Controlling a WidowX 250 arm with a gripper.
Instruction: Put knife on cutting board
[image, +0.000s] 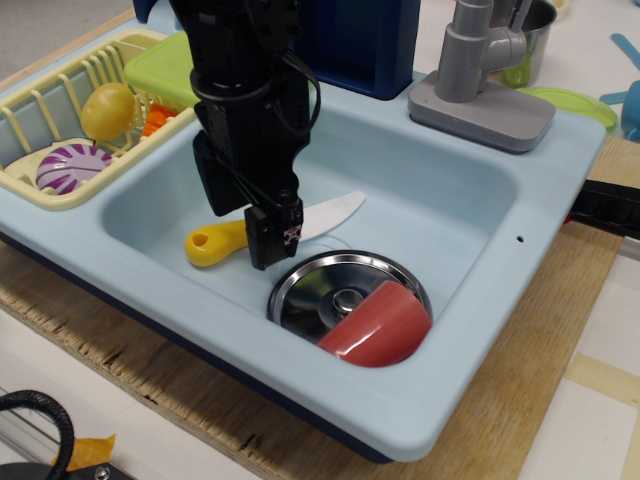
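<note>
The black tool (252, 225) hangs low in the middle of the frame, right over the knife (222, 241). It is open. The knife lies flat in the light blue sink (470, 330); it has a fat yellow handle and a white blade. The green board (160, 68) sits upper left. The sink rests on a wooden counter (560, 350).

A robot test bench set up as a play kitchen: a toy sink (480, 330) with grey tap (478, 60) and dish rack (40, 110), on a plywood board (530, 400).
</note>
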